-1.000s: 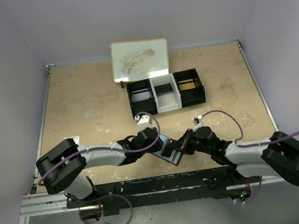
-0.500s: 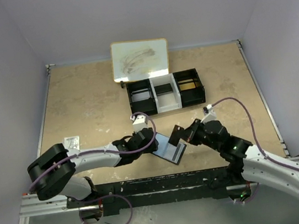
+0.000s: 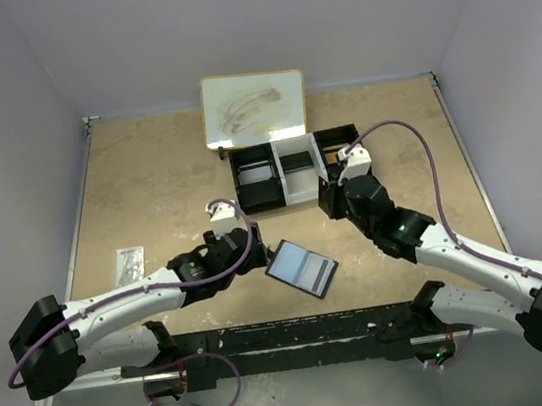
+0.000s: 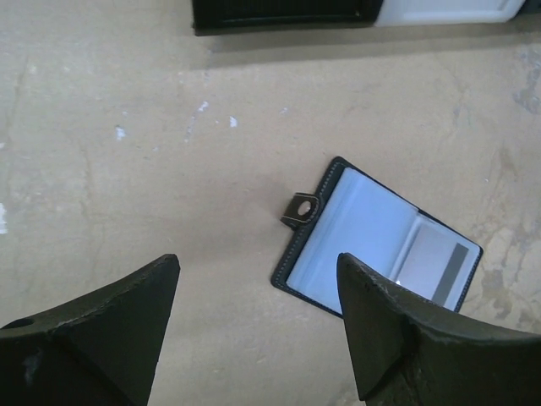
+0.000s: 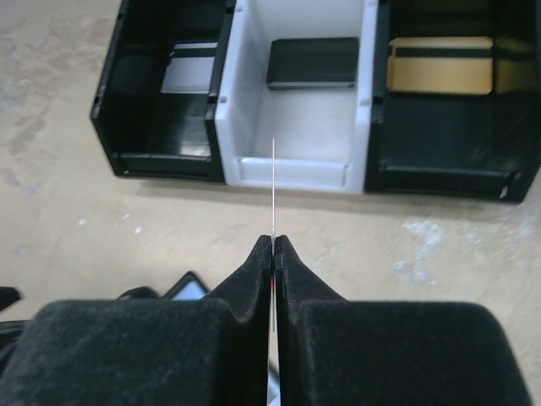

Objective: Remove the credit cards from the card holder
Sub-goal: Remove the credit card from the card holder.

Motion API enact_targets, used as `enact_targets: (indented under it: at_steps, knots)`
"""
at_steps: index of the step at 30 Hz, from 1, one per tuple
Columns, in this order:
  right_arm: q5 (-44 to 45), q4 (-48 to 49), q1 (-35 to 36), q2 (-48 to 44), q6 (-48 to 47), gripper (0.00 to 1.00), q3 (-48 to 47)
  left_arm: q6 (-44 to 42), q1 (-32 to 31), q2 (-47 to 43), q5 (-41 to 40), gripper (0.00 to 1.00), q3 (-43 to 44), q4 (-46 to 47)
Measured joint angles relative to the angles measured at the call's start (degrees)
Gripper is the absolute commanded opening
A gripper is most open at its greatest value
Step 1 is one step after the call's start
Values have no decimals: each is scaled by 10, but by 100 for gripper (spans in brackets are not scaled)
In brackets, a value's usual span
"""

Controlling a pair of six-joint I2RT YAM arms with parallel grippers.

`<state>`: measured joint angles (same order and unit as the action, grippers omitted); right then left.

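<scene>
Though unseen overhead, card edge-on in tightly pinched right end effector; left end effector agape.

In the right wrist view the card shows edge-on only, its face unseen. The card holder at lower left is mostly hidden behind the right gripper.

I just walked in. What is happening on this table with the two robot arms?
The robot is emptying a card holder, which lies open and flat on the table. The right hand is shut on a thin card, seen edge-on, facing the white middle compartment of the tray. The left hand is open beside the card holder and touches nothing. A grey card seems to sit in one pocket, so the job looks unfinished.
</scene>
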<state>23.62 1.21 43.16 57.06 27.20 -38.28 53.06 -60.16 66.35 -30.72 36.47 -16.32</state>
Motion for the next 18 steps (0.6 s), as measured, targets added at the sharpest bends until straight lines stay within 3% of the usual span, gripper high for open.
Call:
enact_targets:
  at_steps: [9,13,18]
  knots:
    - [-70,54,-97,56,-149,0,-35,-44,91,-4,11,77,94,-104]
    - [-112,101,-118,88,-219,0,-47,-79,148,-5,36,85,142,-142]
    - [-143,150,-118,159,-333,0,-76,-134,284,-43,88,85,166,-179]
